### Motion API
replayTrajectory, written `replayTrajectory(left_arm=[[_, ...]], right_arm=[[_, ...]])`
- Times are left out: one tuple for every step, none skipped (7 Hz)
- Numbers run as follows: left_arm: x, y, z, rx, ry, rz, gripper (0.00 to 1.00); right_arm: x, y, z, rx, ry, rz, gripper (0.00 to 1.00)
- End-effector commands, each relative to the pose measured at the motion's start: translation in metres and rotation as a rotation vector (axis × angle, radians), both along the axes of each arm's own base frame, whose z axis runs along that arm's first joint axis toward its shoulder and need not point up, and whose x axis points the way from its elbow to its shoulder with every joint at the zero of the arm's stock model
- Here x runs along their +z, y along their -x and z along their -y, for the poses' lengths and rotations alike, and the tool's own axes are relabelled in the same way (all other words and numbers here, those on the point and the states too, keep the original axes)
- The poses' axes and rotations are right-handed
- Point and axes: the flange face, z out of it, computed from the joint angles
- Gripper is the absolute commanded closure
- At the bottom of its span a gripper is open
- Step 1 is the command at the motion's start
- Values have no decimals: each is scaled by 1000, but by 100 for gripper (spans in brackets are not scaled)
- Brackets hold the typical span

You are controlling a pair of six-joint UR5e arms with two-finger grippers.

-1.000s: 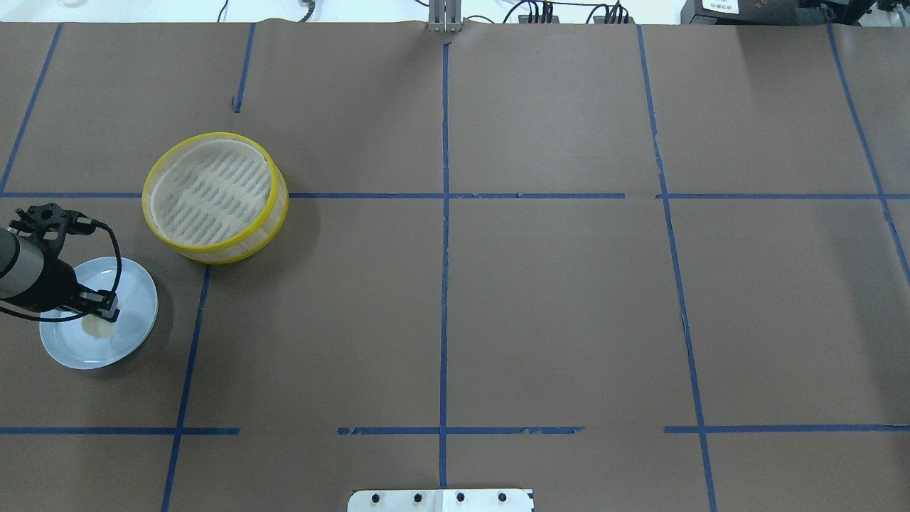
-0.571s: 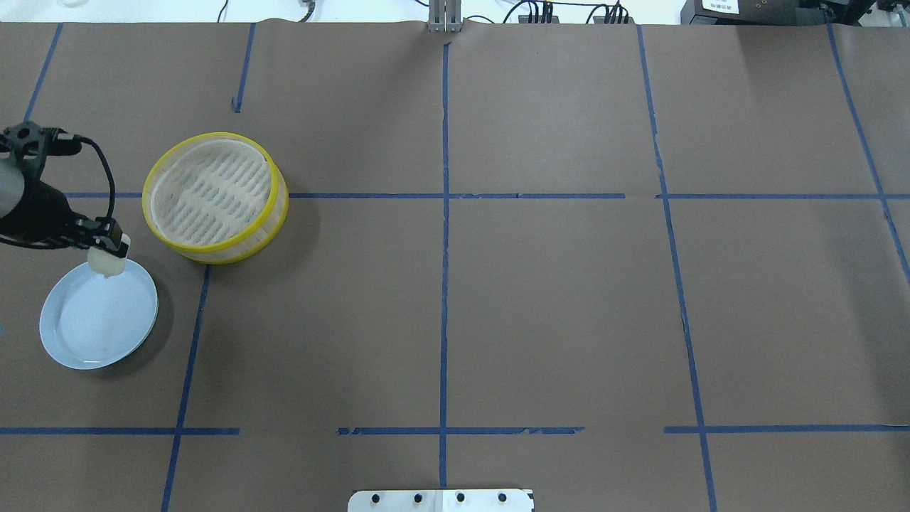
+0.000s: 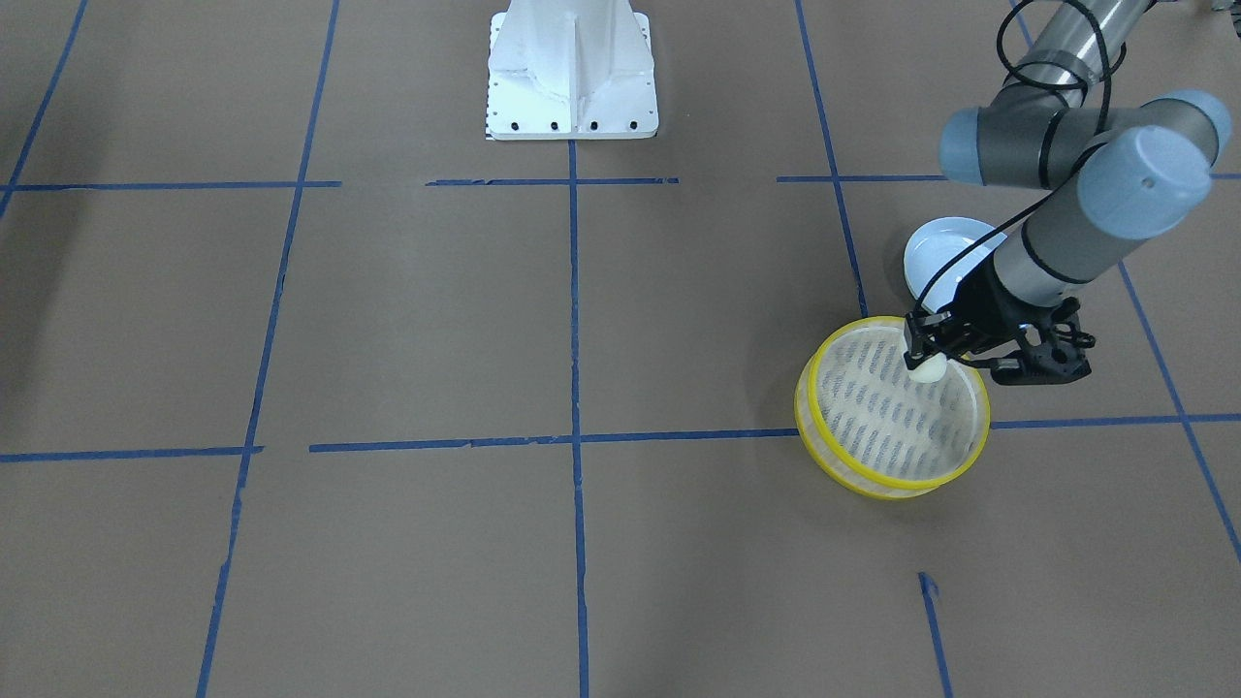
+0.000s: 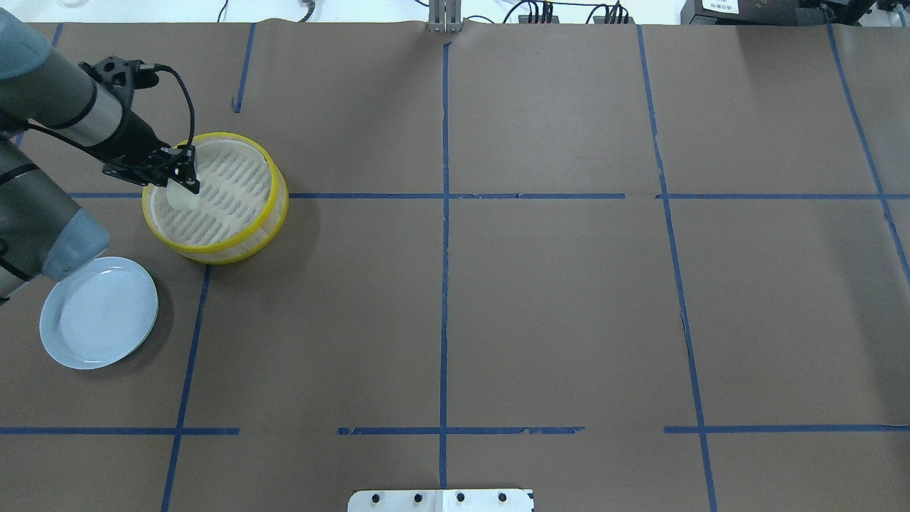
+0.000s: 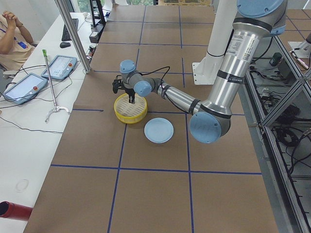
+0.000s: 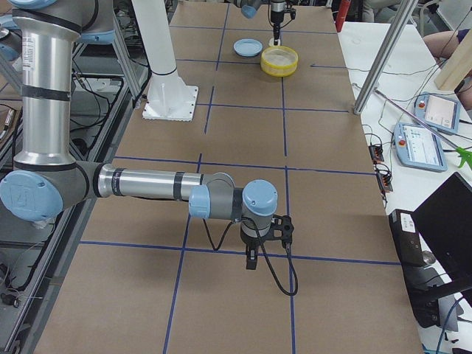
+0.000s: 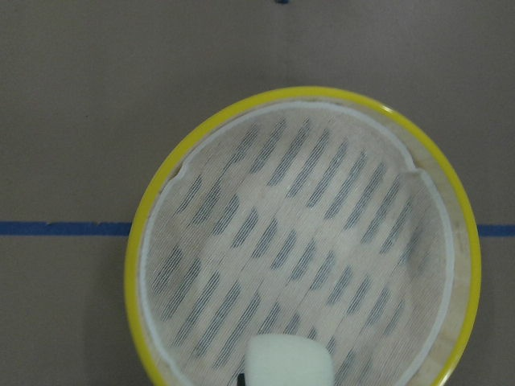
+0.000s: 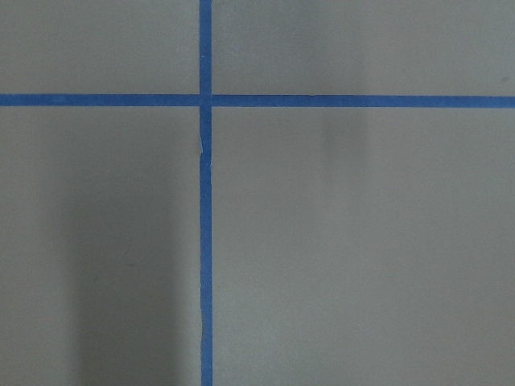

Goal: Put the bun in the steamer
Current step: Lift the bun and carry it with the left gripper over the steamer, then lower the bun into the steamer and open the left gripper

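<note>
The left gripper [image 4: 183, 183] has carried the bun [image 4: 181, 197] off the glossy pale blue plate [image 4: 99, 313] and now holds it clamped over the steamer [image 4: 234, 249], just inside its rim. The bun is a smooth, matte cream lump. The steamer is round (bright yellow rims, slatted beige floor). The right gripper [image 6: 251, 259] hangs well apart; open or closed, I cannot tell.

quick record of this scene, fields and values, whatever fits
held item: small cream-white rounded bun, in left gripper
bun position: over slatted floor of yellow-rimmed round steamer basket, near its rim
touching floor: no
pale blue round plate: empty, beside steamer
right gripper: far off, over brown table, state unclear
</note>
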Motion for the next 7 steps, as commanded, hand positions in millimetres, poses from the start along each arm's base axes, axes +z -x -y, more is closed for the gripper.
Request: replayTrajectory(left_arm=[[15, -33, 7, 21, 48, 24, 67], [20, -42, 4, 30, 56, 31, 67], [22, -43, 5, 20, 46, 47, 67], [23, -43, 5, 18, 45, 52, 67], [23, -44, 5, 20, 44, 52, 66], [30, -45, 8, 18, 51, 64, 66], [29, -46, 8, 18, 48, 62, 66]], right_arm=[[0, 0, 0, 0, 0, 0, 0], [0, 0, 0, 0, 0, 0, 0], [0, 0, 0, 0, 0, 0, 0], [0, 0, 0, 0, 0, 0, 0], [0, 0, 0, 0, 0, 0, 0], [0, 0, 0, 0, 0, 0, 0], [0, 0, 0, 0, 0, 0, 0]])
